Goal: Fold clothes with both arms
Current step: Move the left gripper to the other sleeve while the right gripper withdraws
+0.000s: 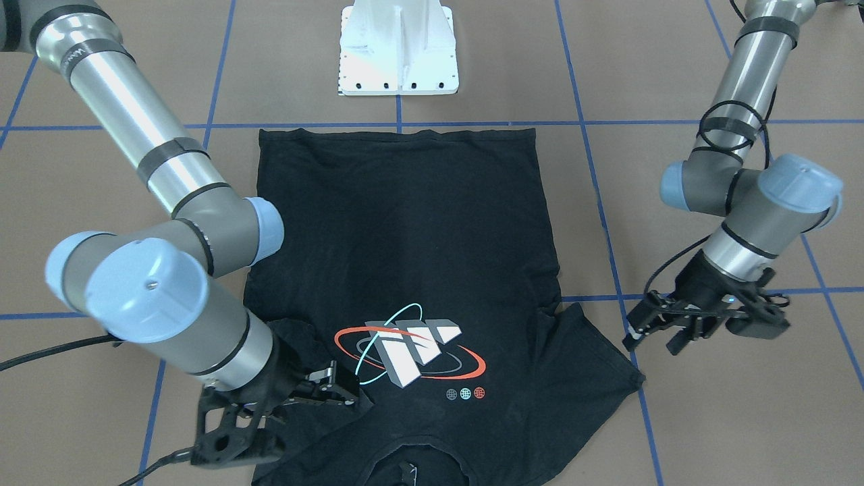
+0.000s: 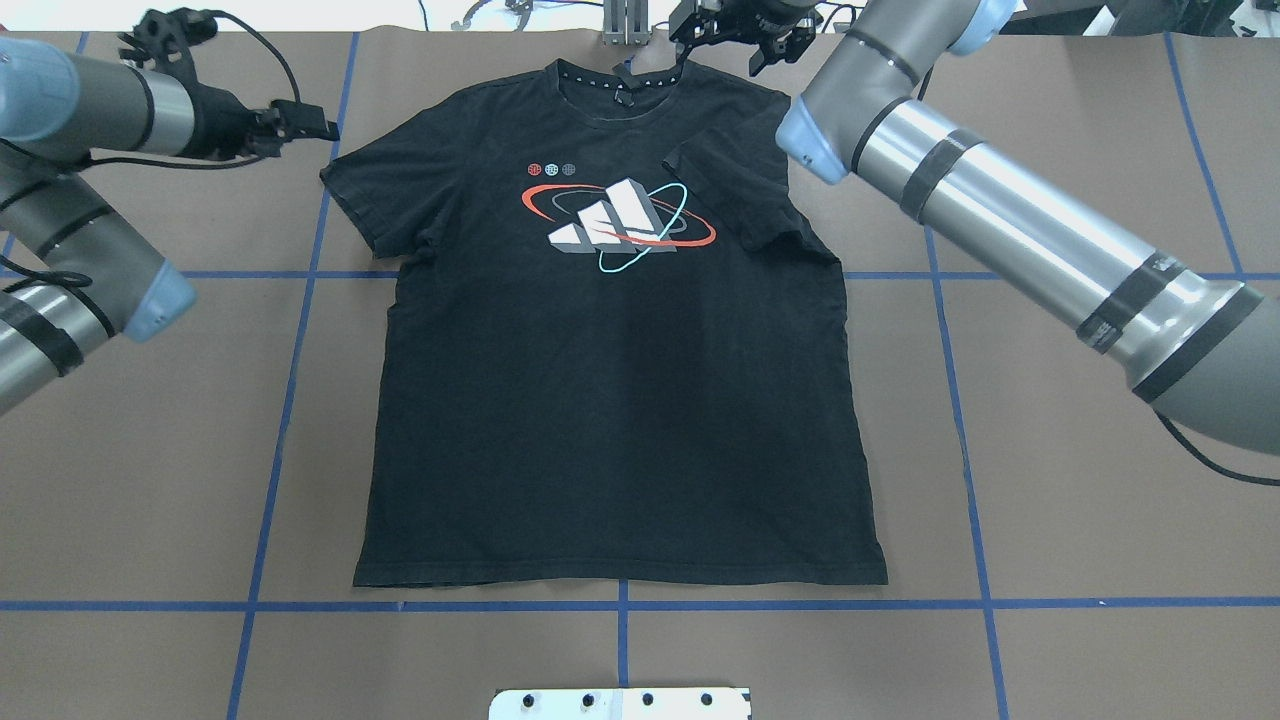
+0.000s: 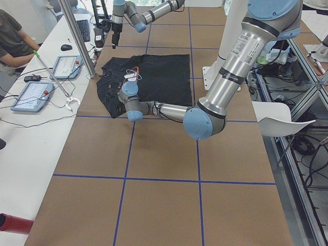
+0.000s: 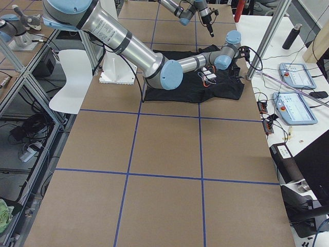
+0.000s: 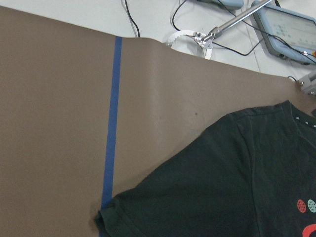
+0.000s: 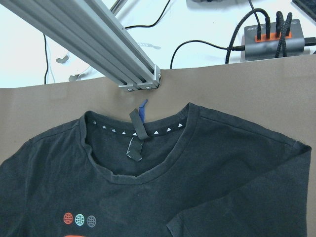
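The black T-shirt [image 2: 620, 400] lies flat on the brown table, print up, with its collar [image 6: 136, 129] at the far edge. One sleeve [image 2: 745, 190] is folded inward onto the chest; the other sleeve [image 2: 370, 190] lies spread out flat. My right gripper [image 2: 738, 40] hovers open over the collar side by the folded sleeve [image 1: 304, 344] and holds nothing. Off the shirt, just beyond the flat sleeve [image 1: 587, 358], my left gripper [image 1: 651, 337] is open and empty. Neither wrist view shows any fingers.
The white pedestal base [image 1: 398, 54] stands at the hem side of the shirt. An aluminium post [image 6: 98, 44] rises just past the collar. Beyond the table edge are cables, a hub [image 6: 271, 37], tablets [image 3: 33, 95] and a seated person [image 3: 13, 41].
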